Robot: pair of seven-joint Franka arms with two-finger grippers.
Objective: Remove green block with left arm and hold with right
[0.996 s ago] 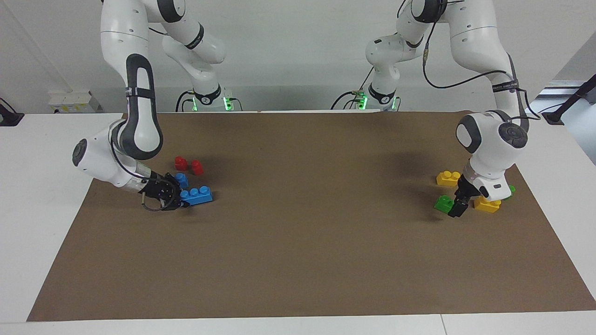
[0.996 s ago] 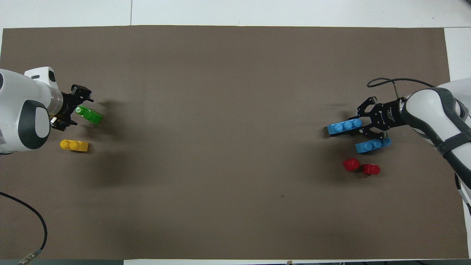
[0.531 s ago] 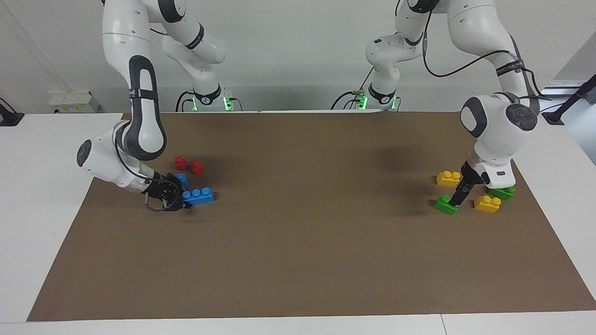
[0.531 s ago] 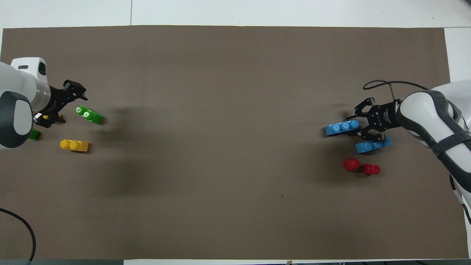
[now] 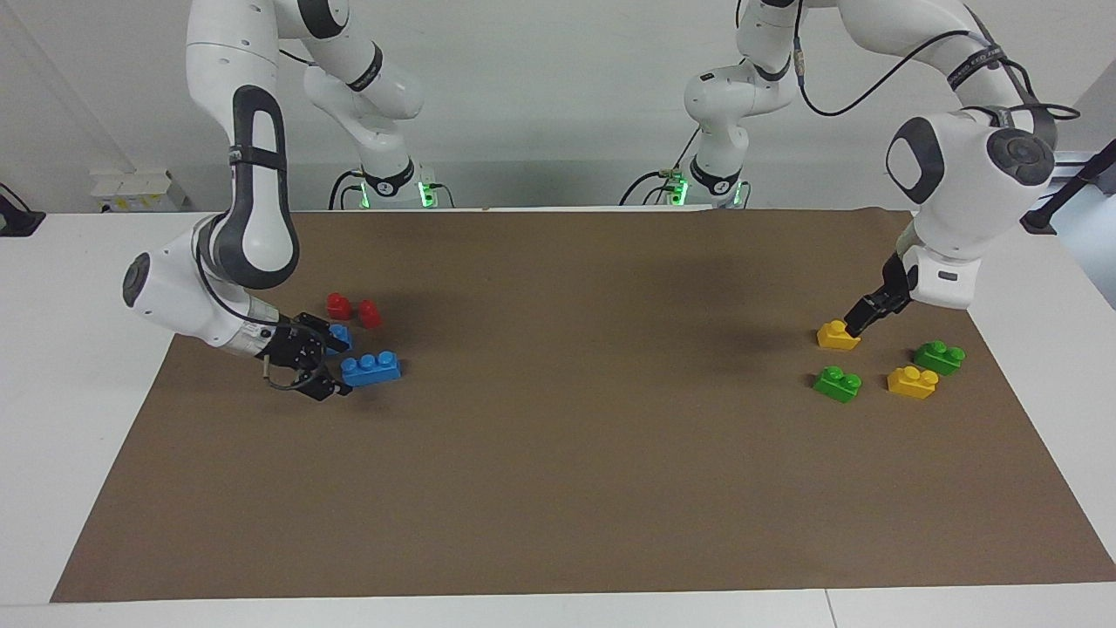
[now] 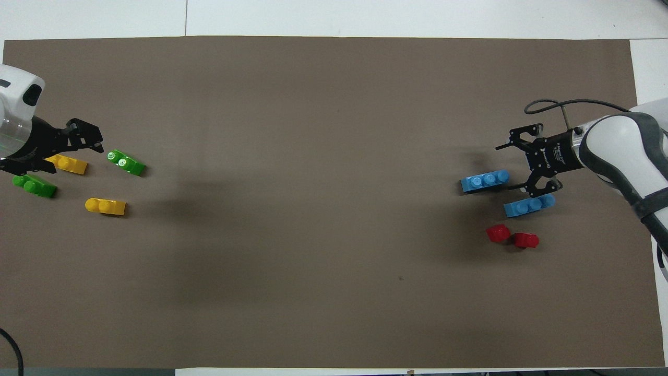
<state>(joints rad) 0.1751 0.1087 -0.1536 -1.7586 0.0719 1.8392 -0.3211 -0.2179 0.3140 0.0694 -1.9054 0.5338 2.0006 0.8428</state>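
The green block (image 5: 837, 384) (image 6: 126, 162) lies flat on the brown mat at the left arm's end, with nothing touching it. My left gripper (image 5: 860, 319) (image 6: 63, 149) hangs open and empty above the cluster of bricks there, over a yellow brick (image 5: 837, 334). At the other end, my right gripper (image 5: 324, 361) (image 6: 514, 166) is low over the mat and open. Its fingers stand apart beside the end of a blue three-stud brick (image 5: 370, 368) (image 6: 485, 181) and hold nothing.
Another green brick (image 5: 939, 356) (image 6: 34, 185) and a second yellow brick (image 5: 912, 381) (image 6: 67, 163) lie close to the green block. Another blue brick (image 6: 528, 205) and two red pieces (image 5: 352, 310) (image 6: 511, 236) lie by my right gripper.
My left gripper rose from beside the green block and drew back toward the robots, leaving it on the mat. My right gripper opened off the blue three-stud brick and pulled back slightly.
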